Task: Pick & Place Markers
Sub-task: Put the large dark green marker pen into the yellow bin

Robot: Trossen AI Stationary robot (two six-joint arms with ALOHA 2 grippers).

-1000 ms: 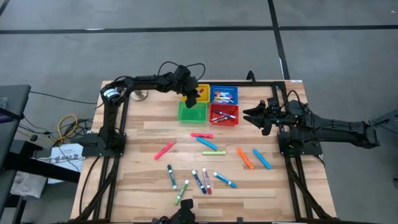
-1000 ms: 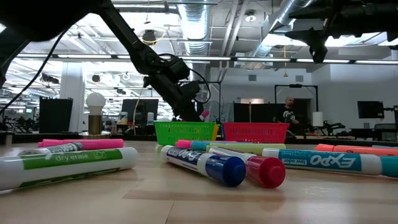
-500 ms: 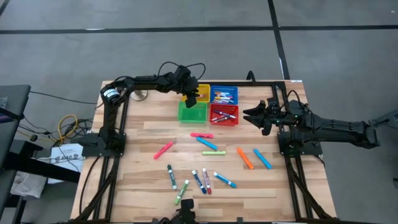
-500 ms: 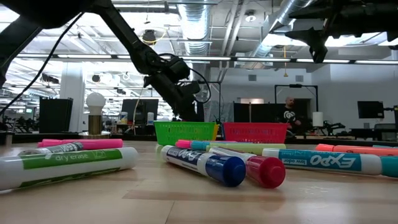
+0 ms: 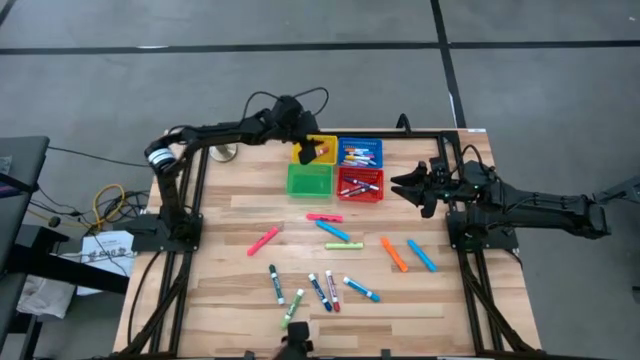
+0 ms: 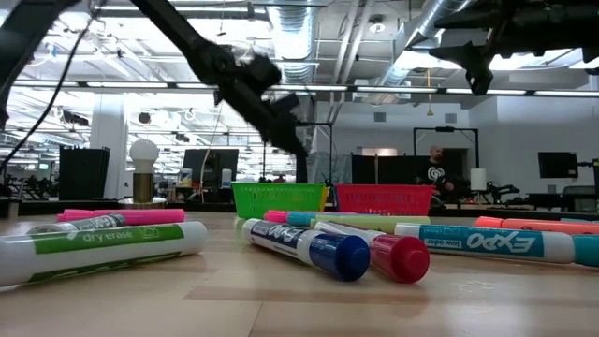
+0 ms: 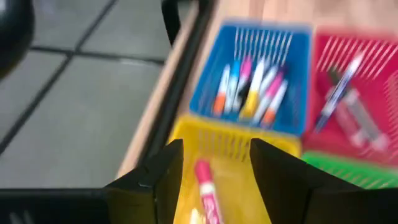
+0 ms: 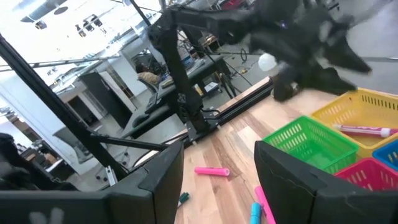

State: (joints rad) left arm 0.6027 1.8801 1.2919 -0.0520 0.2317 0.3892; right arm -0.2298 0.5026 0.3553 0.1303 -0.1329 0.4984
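Left wrist view: pink marker [image 7: 208, 193] below left tool [image 7: 214, 165].

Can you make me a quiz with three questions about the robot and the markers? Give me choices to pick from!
1. Where is the left gripper?
A. over the yellow basket
B. over the loose markers
C. off the table

2. How many baskets are there?
A. two
B. four
C. six

3. What are the left gripper's fingers doing?
A. squeezing a marker
B. standing open and empty
C. pinching a basket

Answers: 1 A, the high view shows it above the yellow basket. 2 B, yellow, blue basket, green basket and red basket. 3 B, the left wrist view shows its fingers apart, with a pink marker lying in the yellow basket below.
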